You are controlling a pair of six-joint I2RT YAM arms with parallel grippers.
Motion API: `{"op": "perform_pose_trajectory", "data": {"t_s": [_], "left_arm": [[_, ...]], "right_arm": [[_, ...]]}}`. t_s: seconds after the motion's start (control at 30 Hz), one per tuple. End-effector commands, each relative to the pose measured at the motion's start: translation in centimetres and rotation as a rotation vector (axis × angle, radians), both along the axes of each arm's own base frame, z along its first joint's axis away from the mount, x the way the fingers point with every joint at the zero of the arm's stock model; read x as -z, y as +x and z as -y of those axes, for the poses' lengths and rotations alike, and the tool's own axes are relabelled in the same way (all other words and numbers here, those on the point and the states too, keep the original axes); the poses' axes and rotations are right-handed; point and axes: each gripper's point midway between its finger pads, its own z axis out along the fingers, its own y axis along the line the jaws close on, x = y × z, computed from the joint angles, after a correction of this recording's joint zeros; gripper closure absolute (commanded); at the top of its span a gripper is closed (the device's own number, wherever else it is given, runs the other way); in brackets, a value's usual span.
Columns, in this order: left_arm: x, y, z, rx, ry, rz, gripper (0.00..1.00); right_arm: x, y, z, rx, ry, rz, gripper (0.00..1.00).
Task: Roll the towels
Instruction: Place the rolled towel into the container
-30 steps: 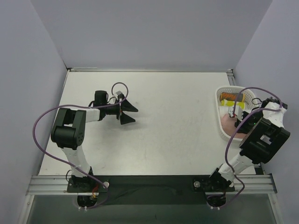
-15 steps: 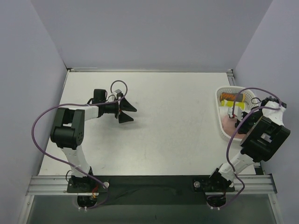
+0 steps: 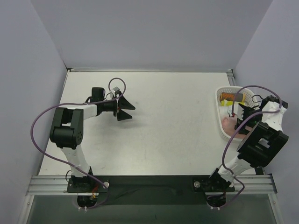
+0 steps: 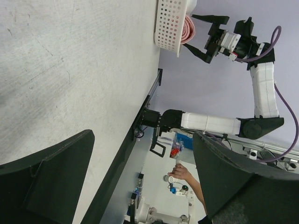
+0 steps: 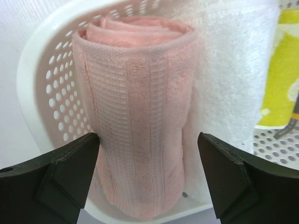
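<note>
A salmon-pink towel (image 5: 140, 84) lies rolled up in the white mesh basket (image 5: 42, 79), with a white towel (image 5: 233, 70) pressed against its right side. My right gripper (image 5: 148, 140) hangs open over the pink roll, one finger on each side. The left finger stands at the roll's edge and the right finger stands apart from it. From above, the basket (image 3: 219, 119) sits at the table's right edge with the right gripper (image 3: 237, 111) over it. My left gripper (image 3: 133, 113) is open and holds nothing, above the left part of the table; the left wrist view shows its gap (image 4: 142, 135) bare.
A yellow item (image 5: 282, 70) and an orange item (image 3: 226, 96) lie at the basket's far end. The white tabletop (image 3: 177, 121) spreads between the two arms. The left wrist view looks across to the basket (image 4: 170, 23) and the right arm (image 4: 261, 88).
My right gripper has spread its jaws and let go of the pink roll, which stays in the basket. The left gripper has drifted slightly back and left, still open.
</note>
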Motion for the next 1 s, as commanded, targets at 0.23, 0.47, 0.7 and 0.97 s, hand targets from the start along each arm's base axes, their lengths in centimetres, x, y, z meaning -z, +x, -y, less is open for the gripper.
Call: {"op": "perform_pose_trajectory", "data": {"t_s": [0.23,0.47,0.7,0.97], "left_arm": [[-3.2,1.5,-0.3,0.032,-0.010,0.163,0.03],[-3.8,1.9,-0.6,0.020,-0.002,0.191,0.03],[-5.2,2.9,-1.6,0.001,0.056,0.249,0.03],[-5.6,5.2,-3.7,-0.046,0.106,0.253,0.03]], "right_arm": [[-5.7,-0.8,-5.9,-0.574,-0.007,0.261,0.06],[-8.4,-2.3,-8.9,-0.422,0.130,0.239,0.08],[-10.1,-2.3,-8.7,0.332,0.235,0.032,0.33],[-8.6,-4.1,-6.2,1.007,0.140,-0.140,0.58]]}}
